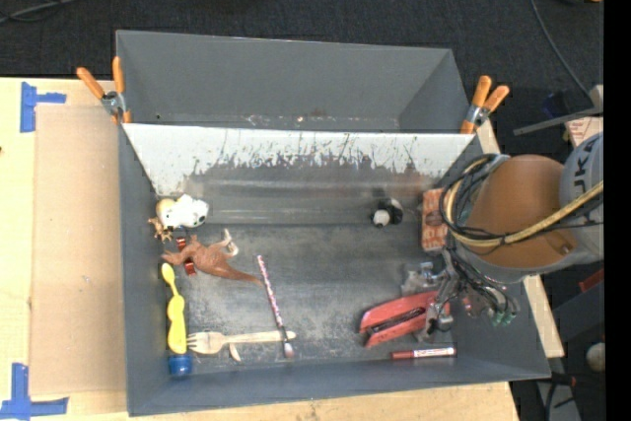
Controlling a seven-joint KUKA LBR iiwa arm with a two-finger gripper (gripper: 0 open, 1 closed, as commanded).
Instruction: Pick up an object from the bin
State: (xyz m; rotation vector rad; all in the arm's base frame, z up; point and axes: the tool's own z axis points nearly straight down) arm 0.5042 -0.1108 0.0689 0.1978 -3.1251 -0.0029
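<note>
My gripper hangs low in the bin's right front corner, under the orange cover and a tangle of cables. It is right above the right end of a red, black-edged hand tool lying flat on the floor. Whether it touches the tool is hidden. A red marker pen lies just in front of the tool, along the front wall. Behind the gripper, a small black and white ball rests near the back slope. A brown speckled block leans at the right wall.
On the left side lie a white toy, a brown dinosaur figure, a yellow brush with a blue end, a wooden fork and a thin pink stick. The arm covers the right wall.
</note>
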